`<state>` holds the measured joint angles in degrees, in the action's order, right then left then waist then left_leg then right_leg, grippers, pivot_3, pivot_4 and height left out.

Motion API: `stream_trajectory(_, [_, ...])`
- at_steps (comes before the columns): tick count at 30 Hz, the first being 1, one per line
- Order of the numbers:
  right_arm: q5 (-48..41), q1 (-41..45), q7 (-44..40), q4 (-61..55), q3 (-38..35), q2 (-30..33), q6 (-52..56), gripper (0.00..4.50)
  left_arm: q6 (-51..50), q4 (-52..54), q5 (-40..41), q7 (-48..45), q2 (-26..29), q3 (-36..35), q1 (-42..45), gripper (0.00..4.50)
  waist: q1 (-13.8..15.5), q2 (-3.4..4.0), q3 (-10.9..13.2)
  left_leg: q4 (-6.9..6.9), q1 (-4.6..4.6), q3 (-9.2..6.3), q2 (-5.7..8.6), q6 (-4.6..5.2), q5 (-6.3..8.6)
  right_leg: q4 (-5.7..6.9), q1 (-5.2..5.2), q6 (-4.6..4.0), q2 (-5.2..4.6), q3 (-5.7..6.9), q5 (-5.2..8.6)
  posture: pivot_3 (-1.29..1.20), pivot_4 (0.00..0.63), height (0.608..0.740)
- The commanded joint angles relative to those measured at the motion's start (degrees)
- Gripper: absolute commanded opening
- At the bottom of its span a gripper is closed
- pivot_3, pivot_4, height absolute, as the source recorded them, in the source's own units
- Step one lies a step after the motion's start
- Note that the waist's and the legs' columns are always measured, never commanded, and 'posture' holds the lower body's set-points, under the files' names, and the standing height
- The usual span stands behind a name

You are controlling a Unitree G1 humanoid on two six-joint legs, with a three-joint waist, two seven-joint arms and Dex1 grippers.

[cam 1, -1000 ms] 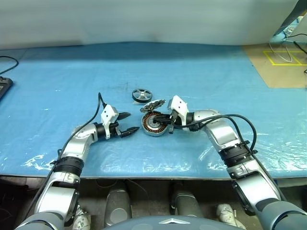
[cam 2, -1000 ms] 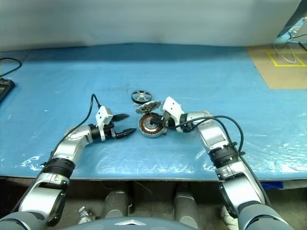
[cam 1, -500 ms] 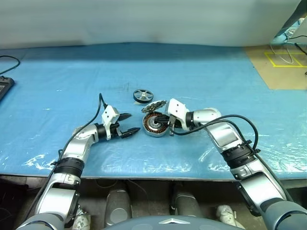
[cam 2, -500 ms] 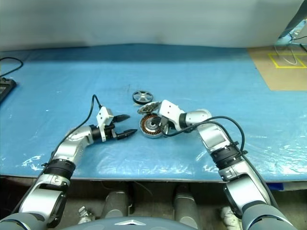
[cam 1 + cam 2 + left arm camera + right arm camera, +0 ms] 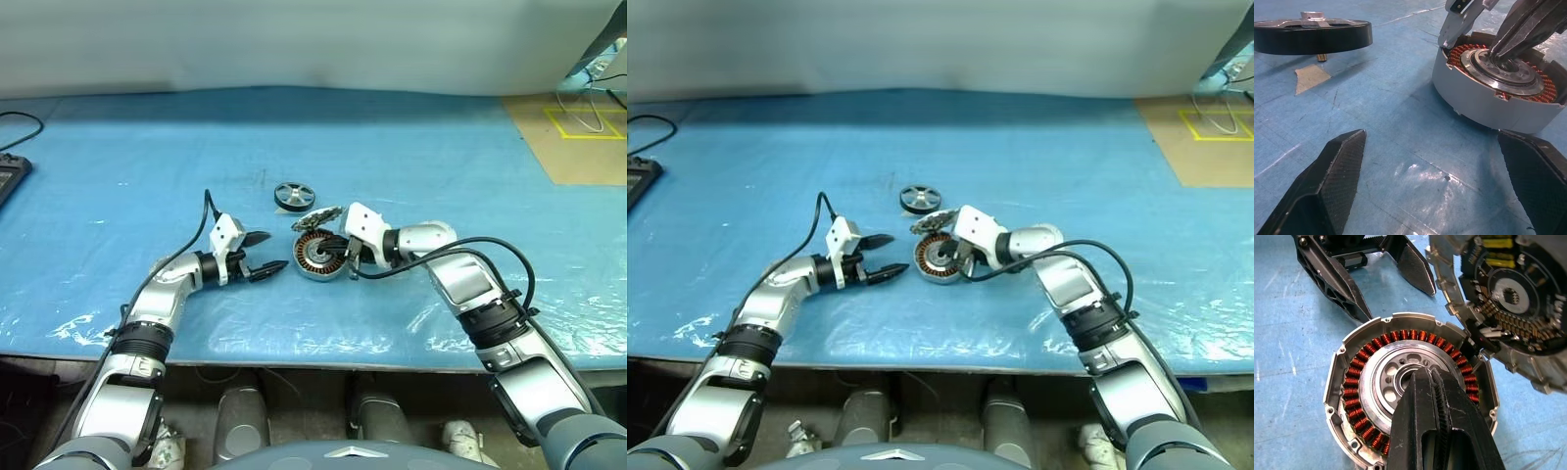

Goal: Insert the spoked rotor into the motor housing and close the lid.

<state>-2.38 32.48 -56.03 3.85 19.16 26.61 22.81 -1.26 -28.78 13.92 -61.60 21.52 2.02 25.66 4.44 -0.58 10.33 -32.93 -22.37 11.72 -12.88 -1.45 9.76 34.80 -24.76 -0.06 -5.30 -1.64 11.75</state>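
Your blue plastic sheet (image 5: 411,147) covers nearly the whole table, wrinkled and glossy along the lower edge of the frame. A pale wall runs along the top, and a tan floor patch with yellow tape (image 5: 578,122) sits at upper right. Black cable (image 5: 15,122) at far left.

Work cluster sits centre frame. The motor housing (image 5: 315,257) lies flat on the sheet, copper coils up and hub exposed, so the cavity is ready to take the rotor. The lid (image 5: 315,217) stands tilted up off the housing's far rim with its patterned inner face showing, joined to the rim. It's open, presumably to keep the opening free.

Your right gripper (image 5: 1437,396) comes in from the right of centre with its fingers pressed together, tips down at the housing's hub. It holds nothing. My read is that it's pinning or steadying the housing, though I can't confirm contact force.

Left gripper (image 5: 259,254) hovers just left of the housing, fingers spread wide and empty, aimed toward it.

The spoked rotor (image 5: 293,195) sits alone on the sheet, just above the housing in frame and apart from it, untouched. Insertion not yet done, so fetch the rotor next.
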Motion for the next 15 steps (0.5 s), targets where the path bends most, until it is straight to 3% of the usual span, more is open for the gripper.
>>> stream_trajectory(1, [-3.4,-1.3,-1.5,-2.5,-0.8,-0.8,4.0,0.03,0.3,0.7,0.2,0.0,0.1,-0.1,0.2,4.50,0.0,0.00,0.0,0.01,0.00,0.00,-0.01,0.00,0.00,0.00,0.00,0.00,0.00,0.00,0.00,0.00,0.150,0.740])
stream_trajectory(15, [-8.5,1.5,-0.5,-5.5,-4.0,-2.3,7.1,0.03,0.7,1.0,0.3,0.3,0.5,-0.5,-0.5,4.50,-0.2,0.00,0.0,0.09,-0.10,0.01,-0.02,-0.02,0.00,0.03,-0.22,0.01,0.03,0.01,0.00,0.00,0.150,0.740])
